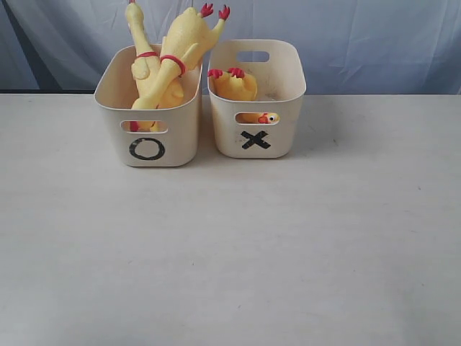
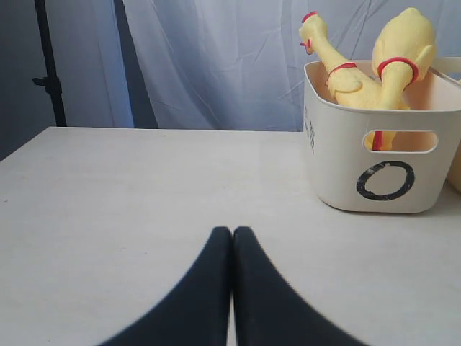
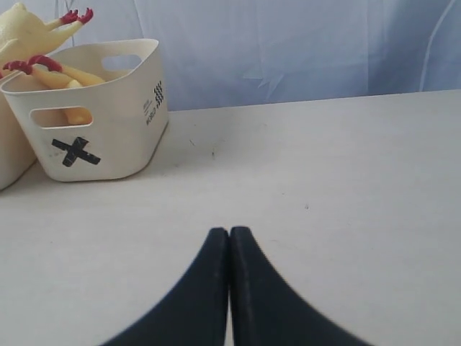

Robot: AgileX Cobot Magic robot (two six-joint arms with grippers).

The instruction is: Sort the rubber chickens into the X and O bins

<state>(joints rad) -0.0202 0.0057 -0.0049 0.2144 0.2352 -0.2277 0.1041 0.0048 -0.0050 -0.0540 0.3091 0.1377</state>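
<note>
Two smooth cream plastic tubs with round corners and slot handles stand side by side on the pale, dull table (image 1: 230, 252). The tub with the black O (image 1: 180, 137) holds two long yellow rubber chickens (image 1: 148, 72) with red neck bands. They stick up past the rim. The tub with the black X (image 1: 287, 115) holds a shorter yellow rubber chicken (image 1: 234, 86) with red feet, and its face peeks through the slot. A wrinkly pale blue cloth (image 1: 360, 36) hangs behind. The left black claw (image 2: 232, 238) and the right black claw (image 3: 229, 234) are each pressed together, pinching nothing.
</note>
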